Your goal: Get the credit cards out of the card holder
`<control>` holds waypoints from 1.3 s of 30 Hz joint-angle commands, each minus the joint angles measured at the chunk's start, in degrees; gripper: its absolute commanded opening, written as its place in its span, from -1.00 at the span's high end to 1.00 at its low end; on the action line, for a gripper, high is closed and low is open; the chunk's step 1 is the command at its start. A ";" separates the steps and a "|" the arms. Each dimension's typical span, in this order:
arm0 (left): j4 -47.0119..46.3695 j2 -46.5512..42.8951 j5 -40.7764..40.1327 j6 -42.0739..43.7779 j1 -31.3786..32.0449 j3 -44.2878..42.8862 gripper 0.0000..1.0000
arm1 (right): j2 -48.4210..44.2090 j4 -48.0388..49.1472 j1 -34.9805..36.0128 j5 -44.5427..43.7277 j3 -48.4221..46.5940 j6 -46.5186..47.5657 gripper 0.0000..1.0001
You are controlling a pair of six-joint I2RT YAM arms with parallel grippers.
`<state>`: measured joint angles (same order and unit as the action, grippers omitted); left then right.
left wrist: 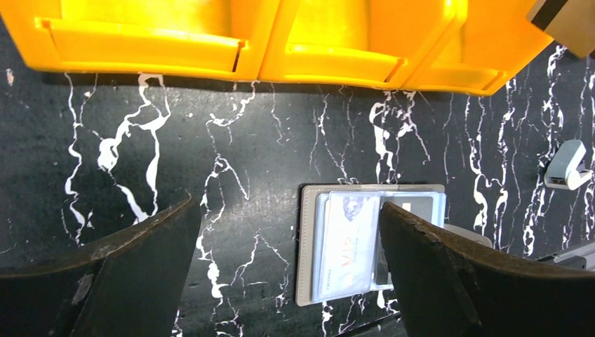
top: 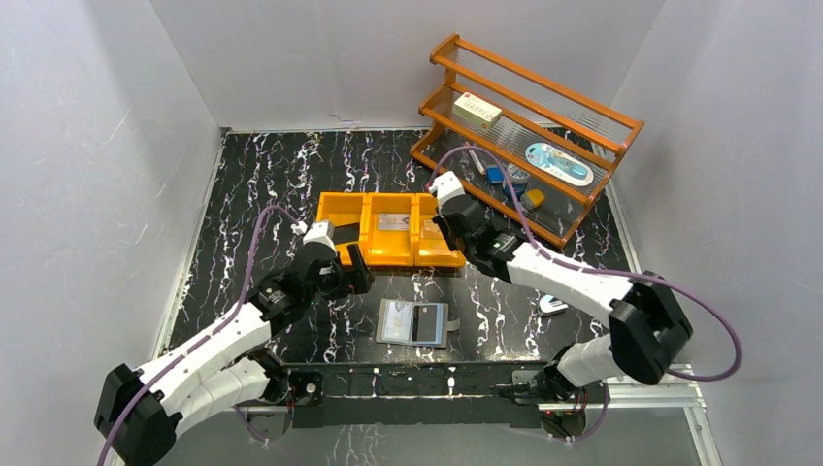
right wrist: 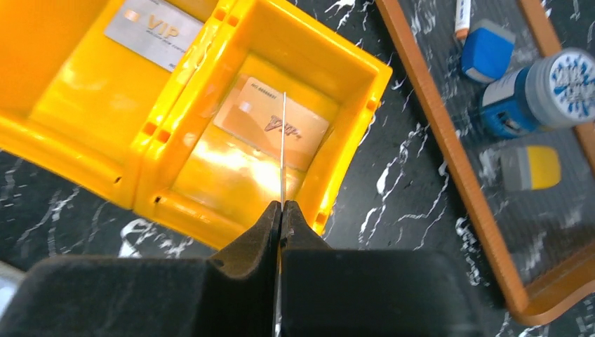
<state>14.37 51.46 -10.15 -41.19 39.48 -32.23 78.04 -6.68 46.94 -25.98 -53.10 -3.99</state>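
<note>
Right pincer (right wrist: pixel 282 205) is pressed on a card (right wrist: pixel 283 140), held edge-on over the bin (right wrist: pixel 351 70); left pincer (left wrist: pixel 286 207) is spread near the holder (left wrist: pixel 306 246).

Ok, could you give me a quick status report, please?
Left gripper: jaws open, empty. Right gripper: jaws shut on thin plastic card over orange plastic bin. Grey two-leaf card holder lies open, cards still inside. Nothing in the way.

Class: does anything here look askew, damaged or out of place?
Nothing looks damaged or spilled. One small white object lies loose on the table, apart from the orange bin and the rack; I cannot tell what it is.
</note>
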 commanded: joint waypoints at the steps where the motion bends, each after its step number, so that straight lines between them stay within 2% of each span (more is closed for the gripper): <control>1: 2.44 -2.41 -2.04 -1.04 -0.37 1.07 -0.96 | 4.77 6.58 -0.14 -3.49 -4.16 13.04 1.00; 5: 4.33 -3.68 -2.13 -1.53 -0.37 1.24 -0.97 | 11.11 7.87 -0.39 -2.86 -6.66 21.27 1.00; 15: 6.11 -8.33 -1.28 -3.00 -0.37 3.58 -0.97 | 24.43 7.79 -2.26 -1.57 -12.68 31.70 1.00; 24: 6.17 -7.07 -1.22 -3.04 -0.36 3.04 -0.97 | 30.07 -0.56 -2.42 2.96 -16.98 32.88 0.98; 31: 6.11 -6.12 -1.21 -3.02 -0.37 2.66 -0.97 | 28.38 -4.31 -2.83 7.76 -17.03 30.44 0.75; 33: 6.11 -6.04 -1.10 -3.06 -0.41 2.74 -0.97 | 27.45 -4.60 -3.17 9.60 -16.51 30.15 0.63; 36: 6.02 -6.02 -1.07 -3.11 -0.40 2.86 -0.97 | 26.70 -4.66 -3.60 10.34 -16.10 29.72 0.30; 39: 5.86 -5.95 -0.99 -3.32 -0.37 3.17 -0.97 | 26.10 -4.61 -3.95 10.06 -16.07 28.27 0.19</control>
<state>19.79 45.58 -10.70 -44.16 39.46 -28.51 107.26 -10.63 43.57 -17.89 -68.84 26.63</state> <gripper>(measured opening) 0.982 0.370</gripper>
